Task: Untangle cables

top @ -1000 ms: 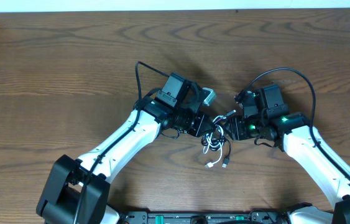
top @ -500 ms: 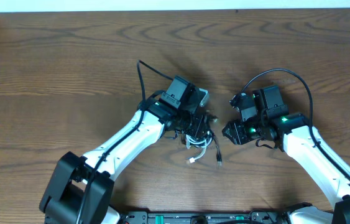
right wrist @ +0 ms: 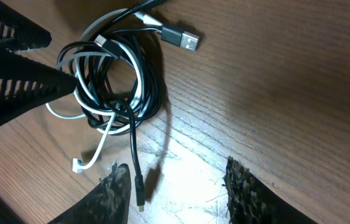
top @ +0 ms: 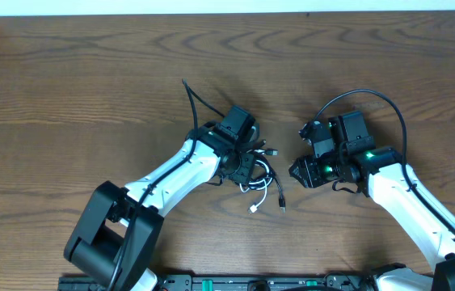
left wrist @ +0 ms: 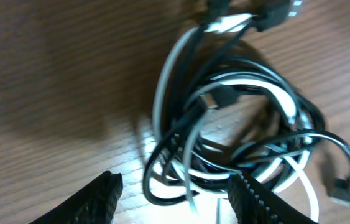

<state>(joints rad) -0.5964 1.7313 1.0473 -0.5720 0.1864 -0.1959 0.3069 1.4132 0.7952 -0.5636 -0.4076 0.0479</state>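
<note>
A: Left wrist view, closest in. The left gripper has its jaws spread wide and grips nothing. The lowest loops of the cables reach into the gap between its fingers.

B: And past the fingers?

A: One loose coil lies flat on the wooden surface. Dark and pale strands cross over and under each other. It cannot be told at every crossing which strand lies on top.

B: Right wrist view?

A: The right gripper is also spread open and empty, with bare wood between its fingers. A thin tail of the black cord drops from the coil and ends beside the finger on the left of the view. The white cord trails out next to it and ends in a small white plug. At the far edge of the coil a black USB plug sticks out.

B: Overhead?

A: The bundle sits between the two grippers, tucked against the left one. The right one is near the bundle but not touching it. Two loose tails point toward the robot's base.
</note>
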